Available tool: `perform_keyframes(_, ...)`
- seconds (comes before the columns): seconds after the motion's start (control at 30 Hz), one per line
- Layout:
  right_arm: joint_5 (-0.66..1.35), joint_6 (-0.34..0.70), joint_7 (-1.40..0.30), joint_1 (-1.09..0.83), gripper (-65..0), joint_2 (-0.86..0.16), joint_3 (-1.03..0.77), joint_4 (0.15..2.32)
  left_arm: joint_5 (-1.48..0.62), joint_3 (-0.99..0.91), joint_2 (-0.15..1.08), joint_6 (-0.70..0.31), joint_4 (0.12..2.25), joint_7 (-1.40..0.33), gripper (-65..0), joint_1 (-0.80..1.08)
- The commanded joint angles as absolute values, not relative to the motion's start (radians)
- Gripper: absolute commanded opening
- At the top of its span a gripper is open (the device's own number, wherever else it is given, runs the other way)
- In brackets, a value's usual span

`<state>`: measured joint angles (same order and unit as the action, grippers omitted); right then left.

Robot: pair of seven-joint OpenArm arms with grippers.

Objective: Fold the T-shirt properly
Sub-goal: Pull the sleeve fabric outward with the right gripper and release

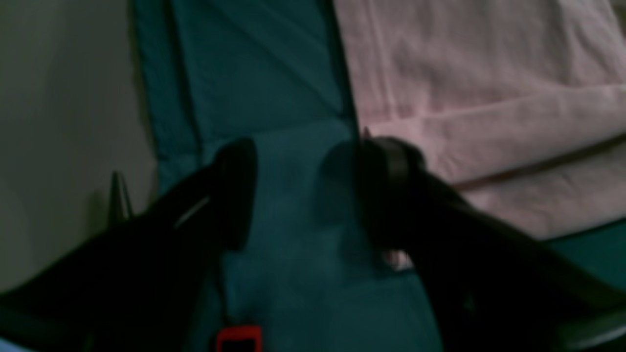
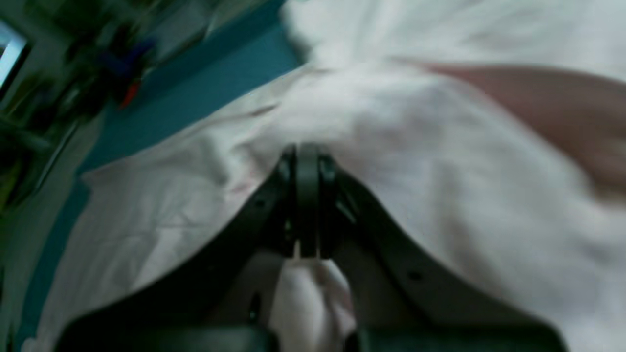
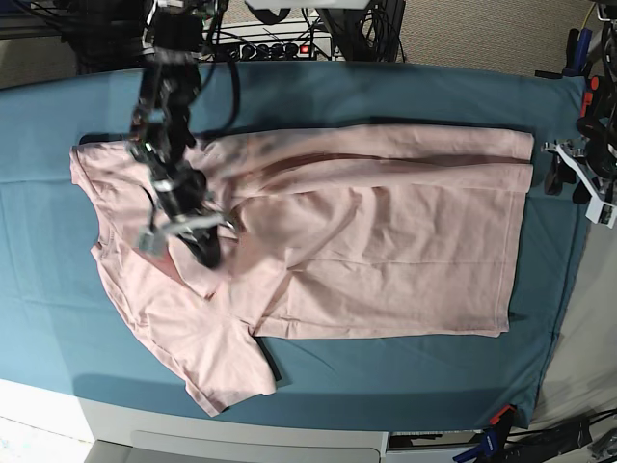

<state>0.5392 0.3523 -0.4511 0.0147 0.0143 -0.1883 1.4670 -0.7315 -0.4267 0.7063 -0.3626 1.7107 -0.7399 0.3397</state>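
Claws (image 2: pixel 306 205) two, T-shirt (image 3: pixel 386 241) one, cloth (image 3: pixel 405 96) one.

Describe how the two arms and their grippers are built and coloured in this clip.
Both grippers are black. The left gripper has two curved fingers with rounded pads. The right gripper has ribbed fingers on flared black brackets. In the base view its arm is dark, with metal joints and black cables.

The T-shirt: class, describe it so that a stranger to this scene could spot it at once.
A teal table cloth covers the table. Spread across its middle lies the T-shirt, large, pale pink and short-sleeved. It is the only pink thing there, pinched by the right gripper.
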Motion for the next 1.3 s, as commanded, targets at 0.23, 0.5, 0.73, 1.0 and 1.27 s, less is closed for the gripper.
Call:
perform_keyframes(0.23, 0.497, 0.395, -0.358, 0.163, -65.0, 0.001, -0.178, 1.264, -0.725, -0.437, 0.729, -0.362, 1.725, -0.725, -30.5, 0.335)
perform_keyframes(0.5, 0.538, 0.533, -0.615, 0.046, -48.7, 0.002, -0.424, 1.759, -0.724, -0.437, 0.729, -0.363, 1.725, -0.726, -30.5, 0.336)
perform_keyframes(0.73, 0.545, 0.308, -0.696, -0.213, -35.9, -0.048, -0.821, 2.066, -0.726, -0.437, 0.728, -0.363, 1.725, -0.726, -30.5, 0.336)
perform_keyframes(1.0, 0.653, 0.299, -0.754, -0.302, -35.9, -0.219, -1.082, 1.812, -0.746, -0.437, 0.723, -0.363, 1.726, -0.725, -30.5, 0.334)
perform_keyframes(1.27, 0.977, 0.467, -0.941, -0.234, -35.9, -0.366, -1.073, 1.336, -0.862, -0.437, 0.691, -0.411, 1.729, -0.742, -30.5, 0.332)
